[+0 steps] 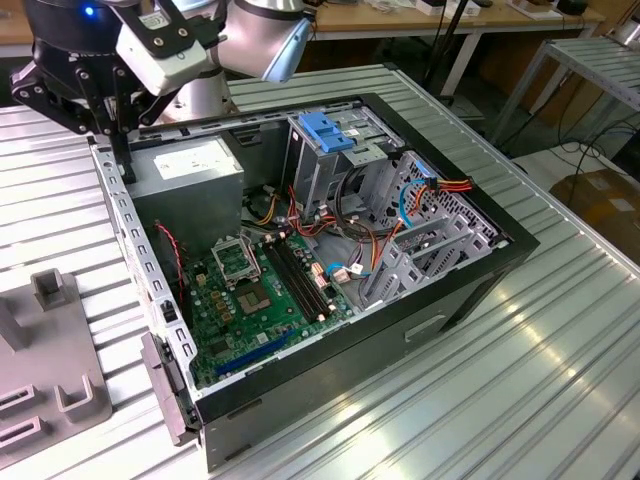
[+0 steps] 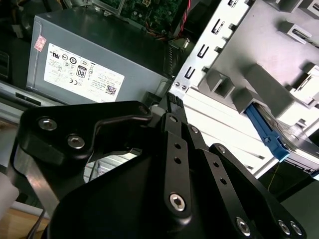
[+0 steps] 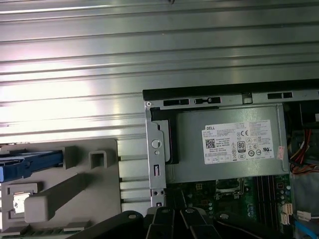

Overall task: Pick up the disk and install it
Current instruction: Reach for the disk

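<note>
Second wrist view has the gripper (image 2: 174, 101) clenched on nothing over the edge of the open computer case (image 2: 200, 54), while the disk (image 2: 269, 133) sits slotted in the grey holder (image 2: 259, 79) beside the case, probably parked there so it can be grasped

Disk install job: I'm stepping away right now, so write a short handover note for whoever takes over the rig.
Gripper: shut and empty, over the edge of the open computer case, next to the power supply.
Disk: lying in the grey fixture on the table, outside the case and apart from the gripper.
Done: nothing that shows; the disk is not picked up.
Left: the pick-up and the install in the case.
</note>
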### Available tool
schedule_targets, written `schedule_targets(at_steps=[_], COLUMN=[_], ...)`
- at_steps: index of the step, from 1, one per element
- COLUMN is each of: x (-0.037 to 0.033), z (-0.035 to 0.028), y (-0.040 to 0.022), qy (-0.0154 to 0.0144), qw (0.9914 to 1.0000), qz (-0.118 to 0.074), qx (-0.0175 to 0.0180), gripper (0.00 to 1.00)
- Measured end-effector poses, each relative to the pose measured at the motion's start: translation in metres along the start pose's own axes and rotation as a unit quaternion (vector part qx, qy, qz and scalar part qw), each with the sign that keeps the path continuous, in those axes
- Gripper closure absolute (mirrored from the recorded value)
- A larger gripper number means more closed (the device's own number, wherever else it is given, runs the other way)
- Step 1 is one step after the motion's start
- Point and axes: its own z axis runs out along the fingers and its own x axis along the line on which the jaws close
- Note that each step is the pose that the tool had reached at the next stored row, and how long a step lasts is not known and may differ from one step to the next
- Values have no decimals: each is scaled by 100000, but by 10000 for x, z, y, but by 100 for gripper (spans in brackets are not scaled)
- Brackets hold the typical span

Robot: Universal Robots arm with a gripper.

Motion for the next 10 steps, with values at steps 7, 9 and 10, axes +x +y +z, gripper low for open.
schedule_targets(at_steps=[7,9,10], x=[53,69,81], z=[-1,-1,-1], y=[-4,-5,-6], qy=[-2,-2,0], qw=[100000,100000,100000], qz=[-2,2,1], qx=[-1,0,1], gripper=[90,90,90])
